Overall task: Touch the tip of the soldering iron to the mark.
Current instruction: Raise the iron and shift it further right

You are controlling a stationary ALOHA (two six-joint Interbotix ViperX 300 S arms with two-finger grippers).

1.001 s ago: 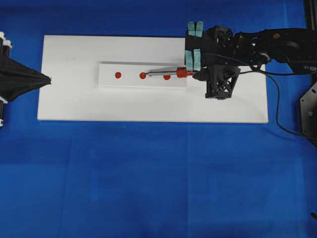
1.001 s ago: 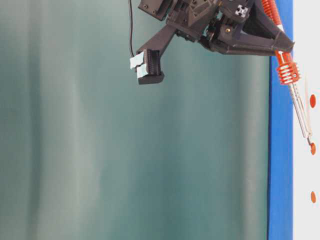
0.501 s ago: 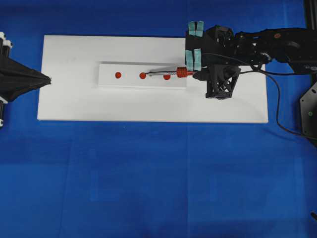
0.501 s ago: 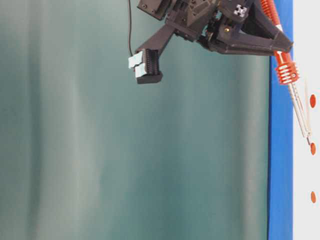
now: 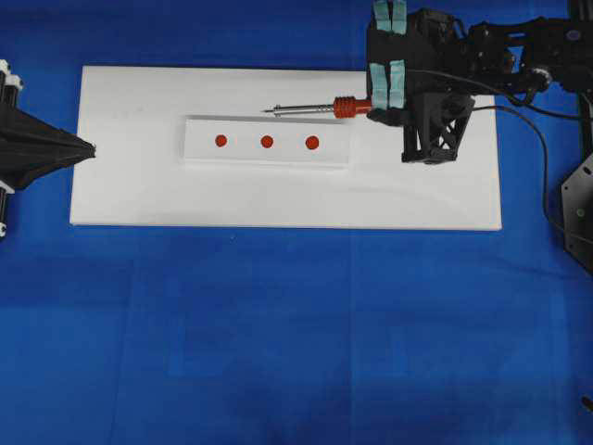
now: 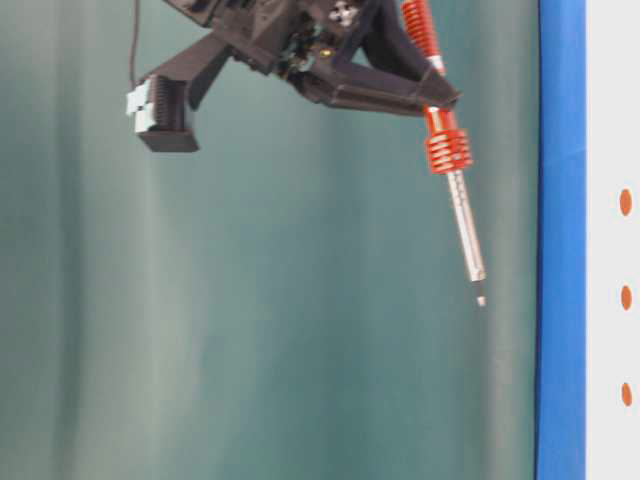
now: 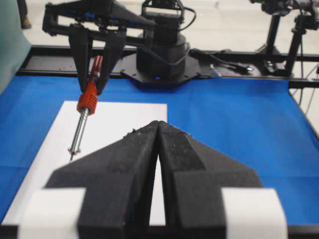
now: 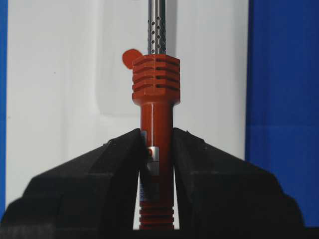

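Right claw (image 8: 156, 164) is clenched on the red-orange handle of the soldering iron (image 5: 320, 108), holding it above the white board (image 5: 139, 199), its tip clear of the raised strip (image 5: 241, 153) with three red marks (image 5: 267, 142). Left claw (image 7: 157, 149) rests pressed together at the board's left edge.

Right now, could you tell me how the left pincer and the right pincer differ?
The right pincer is shut on the soldering iron; the left pincer is shut on nothing. The right pincer hangs above the white board; the left pincer sits at its left edge. Both are black.
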